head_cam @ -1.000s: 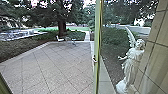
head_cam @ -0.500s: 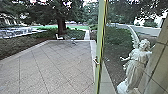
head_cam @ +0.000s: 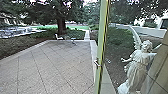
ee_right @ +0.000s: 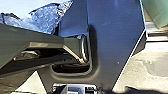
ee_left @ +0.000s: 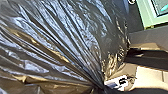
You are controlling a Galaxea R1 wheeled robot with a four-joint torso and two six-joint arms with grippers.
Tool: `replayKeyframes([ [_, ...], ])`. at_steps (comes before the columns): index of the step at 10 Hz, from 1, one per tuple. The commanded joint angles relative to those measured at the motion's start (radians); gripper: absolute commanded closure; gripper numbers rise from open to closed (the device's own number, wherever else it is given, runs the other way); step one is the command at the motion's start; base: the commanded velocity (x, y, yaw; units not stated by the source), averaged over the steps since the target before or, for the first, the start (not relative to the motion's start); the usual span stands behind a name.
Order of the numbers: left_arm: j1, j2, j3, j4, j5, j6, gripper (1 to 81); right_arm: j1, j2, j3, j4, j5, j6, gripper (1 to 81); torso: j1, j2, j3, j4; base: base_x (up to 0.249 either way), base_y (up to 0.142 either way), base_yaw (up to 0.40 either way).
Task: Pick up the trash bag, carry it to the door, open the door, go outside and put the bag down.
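Trash bag (ee_left: pixel 62 32): dark, glossy film, blue-white glare on one part and brownish tints on another; long creases run together into a tight neck at the left gripper (ee_left: pixel 100 87). Body of the bag spreads out full and wrinkled from there. Left gripper: closed on the gathered neck; exact gap between its two sides cannot be told. Right gripper: cannot tell how far open, nor whether it holds anything. Crinkled shiny film (ee_right: pixel 45 20) noted near it, past the robot's bar.

Container: the bag itself is the one noted; film opaque, contents hidden. White label (ee_left: pixel 116 83) with dark marks just beside the left gripper and the bag's neck.

Ahead of both grippers: pale green door edge (head_cam: pixel 102 37), upright, with handle (head_cam: pixel 97 64); paved yard (head_cam: pixel 55 65) alongside it, white chair (head_cam: pixel 58 37) at the far side. Pale winged statue (head_cam: pixel 137 65) seen through the glass
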State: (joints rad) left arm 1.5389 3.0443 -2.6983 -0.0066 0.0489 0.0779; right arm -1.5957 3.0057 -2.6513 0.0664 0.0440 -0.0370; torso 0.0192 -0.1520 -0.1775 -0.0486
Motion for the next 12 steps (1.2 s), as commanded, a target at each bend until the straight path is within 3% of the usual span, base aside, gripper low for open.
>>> replayKeyframes([
  [1, -0.033, 0.001, 0.003, 0.005, 0.063, 0.003, 81.1, 0.035, 0.003, 0.007, -0.002, -0.062, -0.003, 1.0, 0.0, 0.0, 0.0, 0.0, 0.071, 0.0, 0.0],
  [12, -0.035, -0.002, 0.003, 0.004, 0.062, 0.003, 81.1, 0.038, 0.006, 0.007, -0.002, -0.062, -0.003, 1.0, 0.0, 0.0, 0.0, 0.0, 0.08, 0.0, 0.0],
])
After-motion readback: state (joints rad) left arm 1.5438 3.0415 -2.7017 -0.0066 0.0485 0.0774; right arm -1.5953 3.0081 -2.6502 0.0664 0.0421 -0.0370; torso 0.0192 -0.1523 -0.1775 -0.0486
